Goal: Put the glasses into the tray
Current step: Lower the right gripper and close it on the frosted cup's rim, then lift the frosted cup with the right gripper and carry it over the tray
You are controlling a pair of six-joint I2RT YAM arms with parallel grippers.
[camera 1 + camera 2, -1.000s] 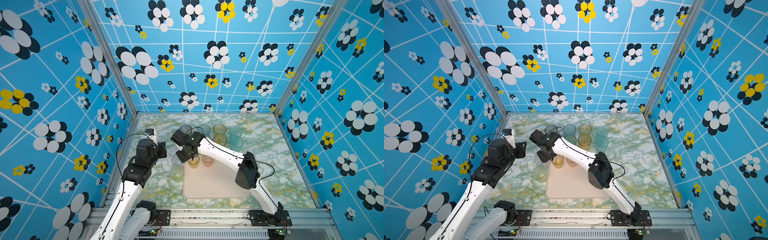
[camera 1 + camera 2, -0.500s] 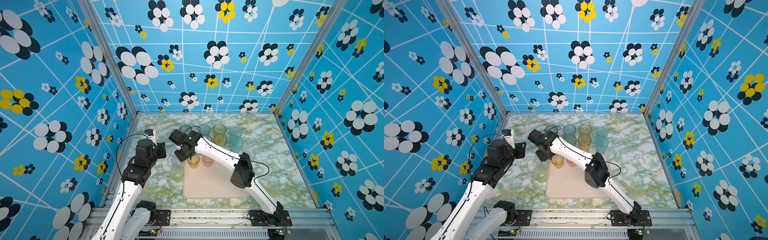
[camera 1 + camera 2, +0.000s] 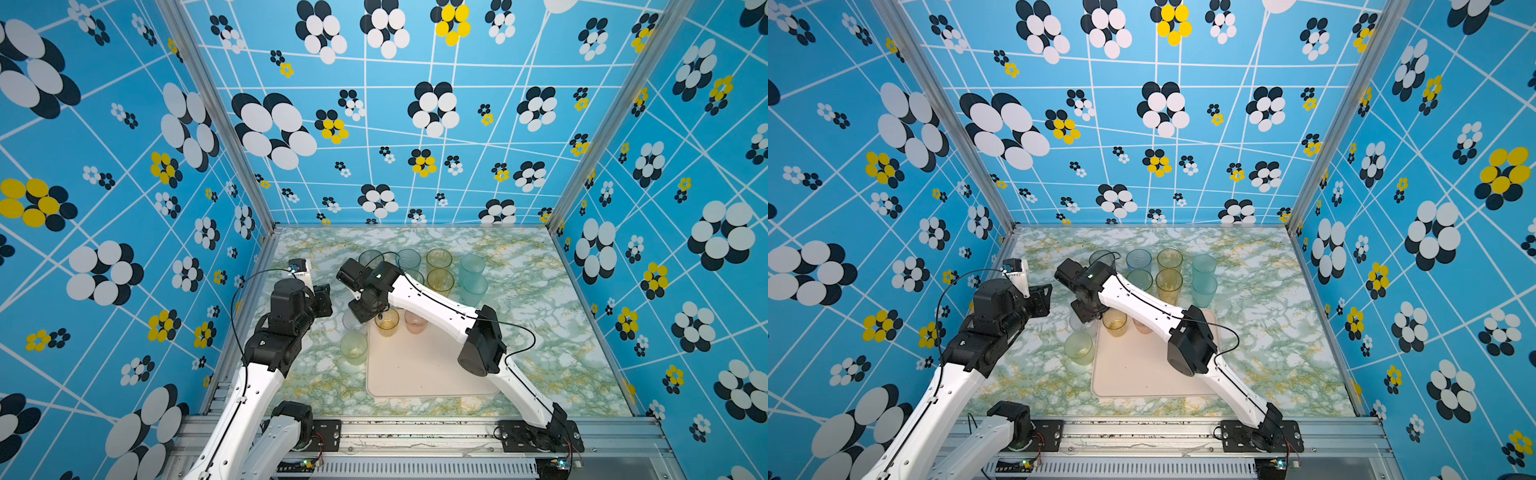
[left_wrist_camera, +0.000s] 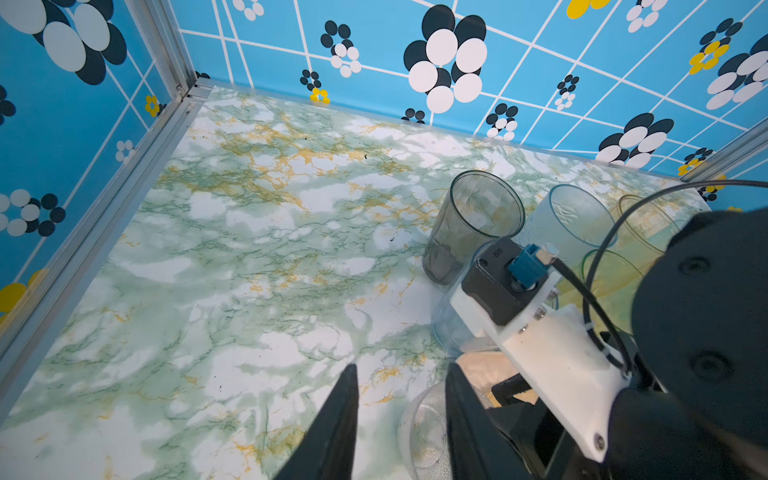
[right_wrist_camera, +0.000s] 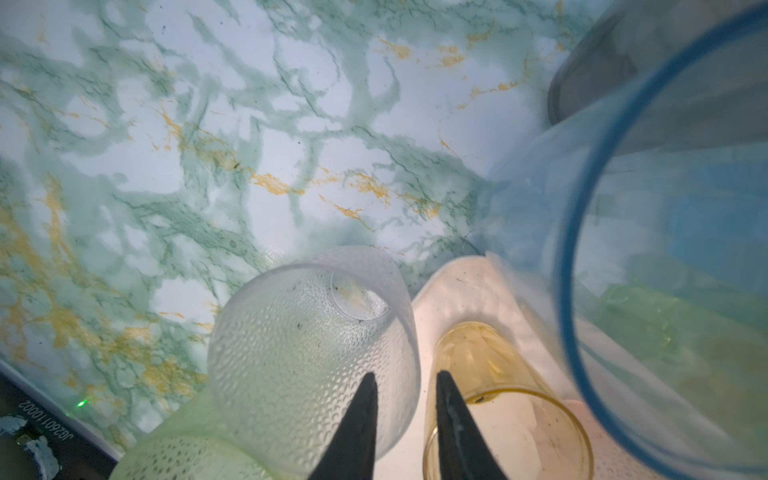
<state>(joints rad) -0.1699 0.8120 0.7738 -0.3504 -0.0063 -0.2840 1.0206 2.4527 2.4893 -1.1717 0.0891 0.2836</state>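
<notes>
Translucent plastic: clear short glass dimpled, blue tall glass smooth. Matt cream tray, lower centre in both top views. Smooth marble-print tabletop; brushed metal rail.

- Both top views are bright, evenly lit and sharp throughout; the wall frames bow toward the edges.
- Shadows on the table are faint and soft, hugging the right arm.
- The left wrist view is bright and crisp on the marble; the right arm's black housing at 4 o'clock looks soft.
- The right wrist view is dimmer and bluish; the blue glass at 3 o'clock is heavily blurred, and the tray glows pale at 5 o'clock.
</notes>
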